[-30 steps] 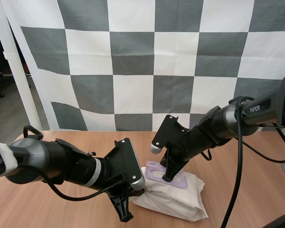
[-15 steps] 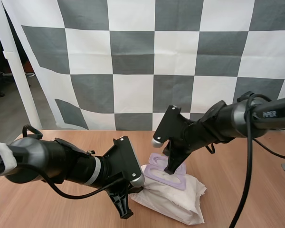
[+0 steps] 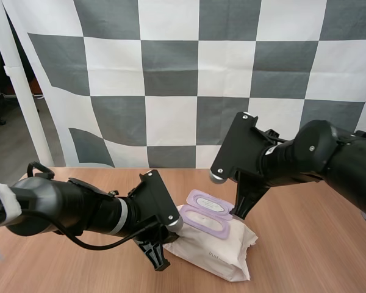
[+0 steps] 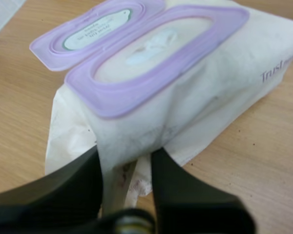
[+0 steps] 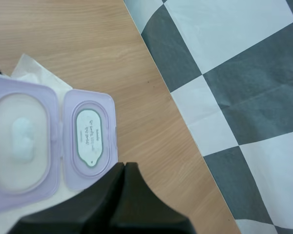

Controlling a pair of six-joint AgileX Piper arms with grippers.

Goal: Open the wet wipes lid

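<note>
The white wet wipes pack [image 3: 213, 253] lies on the wooden table [image 3: 305, 256]. Its purple lid [image 3: 208, 202] is flipped back flat, and the oval opening [image 3: 202, 220] shows a wipe [image 5: 22, 136] inside. My left gripper [image 3: 158, 259] is low at the pack's left end. In the left wrist view its fingers [image 4: 73, 180] stand apart, and the pack's crinkled end [image 4: 124, 165] lies between them. My right gripper [image 3: 241, 213] hangs shut just above the pack's far right side. In the right wrist view its tip [image 5: 123, 168] is beside the open lid [image 5: 90, 139].
Bare wood [image 3: 67, 268] stretches to the left of the pack and in front of it. More table [image 5: 63, 44] runs behind the pack up to the backdrop.
The right gripper lifted off the pack and drew back to the right. The lid now lies fully open. The left fingers have spread apart at the pack's end.
</note>
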